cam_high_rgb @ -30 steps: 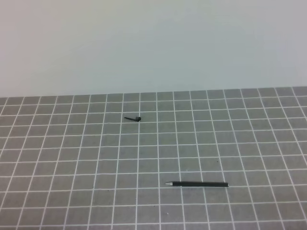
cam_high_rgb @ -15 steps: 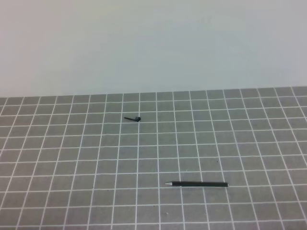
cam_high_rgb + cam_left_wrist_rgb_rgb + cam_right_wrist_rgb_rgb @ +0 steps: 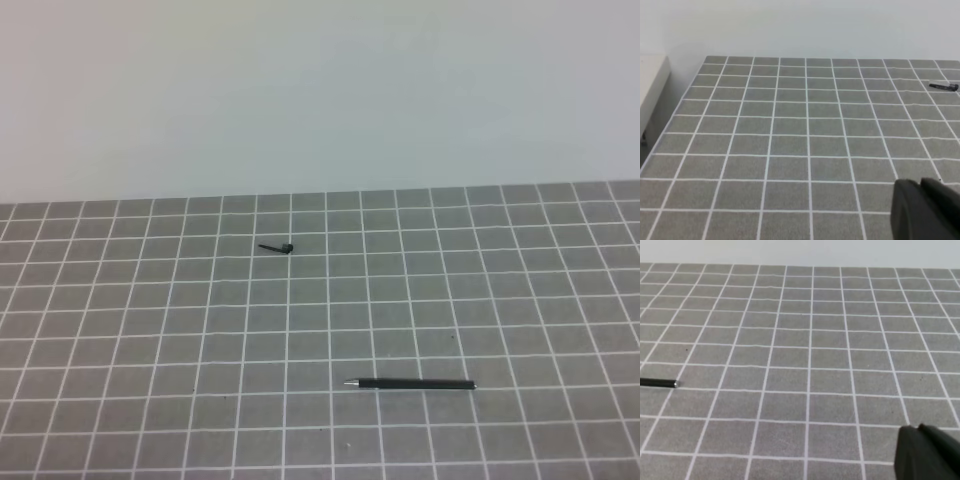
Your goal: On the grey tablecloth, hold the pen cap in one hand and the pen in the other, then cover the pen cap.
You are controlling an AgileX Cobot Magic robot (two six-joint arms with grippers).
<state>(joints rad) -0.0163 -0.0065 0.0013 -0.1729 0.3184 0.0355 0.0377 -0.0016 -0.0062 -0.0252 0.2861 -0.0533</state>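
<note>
Exterior high – pen (image 3: 412, 384) and pen cap (image 3: 278, 247) well apart; both grippers pressed together – empty

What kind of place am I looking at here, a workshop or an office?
Probably a plain lab test bench, not an office: a grey tablecloth printed with a white grid, a bare pale wall behind it, and only a pen and its pen cap laid out.

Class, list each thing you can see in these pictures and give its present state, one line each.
pen: uncapped, lying flat on the cloth, silvery tip to the left of the high view, not held.
pen cap: off the pen, lying apart from it, farther back, not held.
grey tablecloth: spread flat.
left gripper: shut, holding nothing.
right gripper: shut, holding nothing.
</note>
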